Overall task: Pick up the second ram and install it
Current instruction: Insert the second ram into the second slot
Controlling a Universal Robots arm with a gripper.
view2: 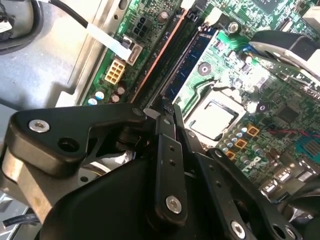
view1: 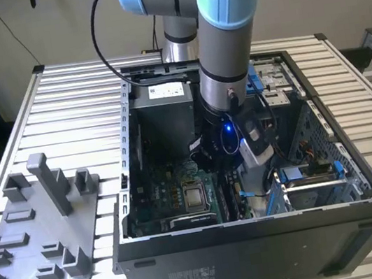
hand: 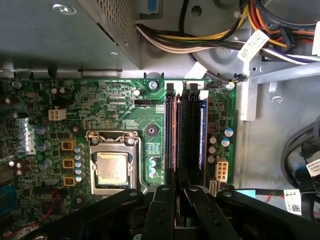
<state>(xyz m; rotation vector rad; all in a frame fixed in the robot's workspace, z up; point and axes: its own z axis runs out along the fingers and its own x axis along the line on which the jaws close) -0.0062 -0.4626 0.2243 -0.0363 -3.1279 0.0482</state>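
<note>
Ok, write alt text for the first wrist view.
The black tool hangs over the motherboard's memory slots, where a stick with a blue label sits. Beside them is the filled processor socket; bundled cables run above.

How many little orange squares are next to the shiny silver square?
3 orange squares, in a row on the green board beside the silver square: one end, the middle, and the end nearest the black tool. The tool may hide more.
</note>
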